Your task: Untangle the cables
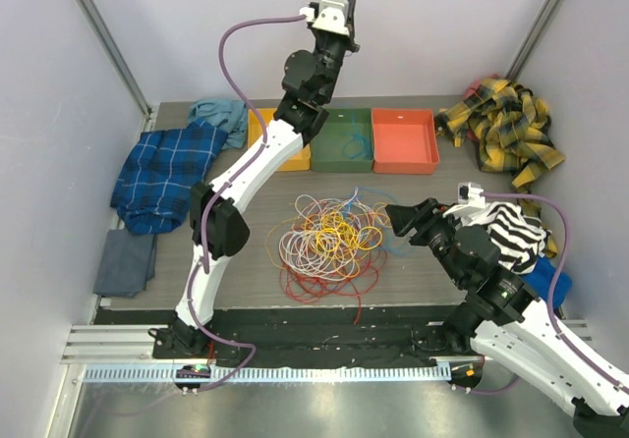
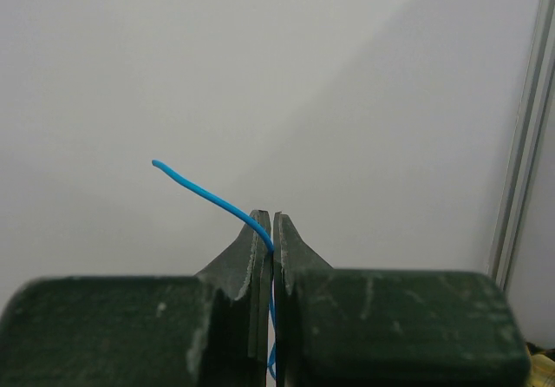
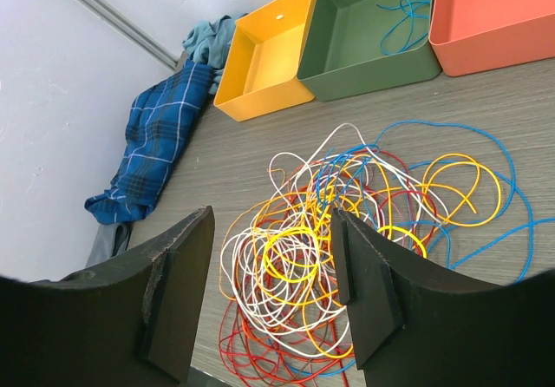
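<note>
Left gripper [image 2: 273, 231] way up high, pinched shut on one blue cable [image 2: 208, 198]
Right gripper [image 3: 269, 283] hangs wide open by the cables [image 1: 329, 242], all tangled mid table [image 1: 423, 271].

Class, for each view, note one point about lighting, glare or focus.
Top external view: even light, the cables distinct, but glare on the metal strip at the near edge. Left wrist view: the blue cable sharp against a plain wall, pinched in the left gripper. Right wrist view: the open right gripper dark and shadowed, the cables beyond well lit.
</note>
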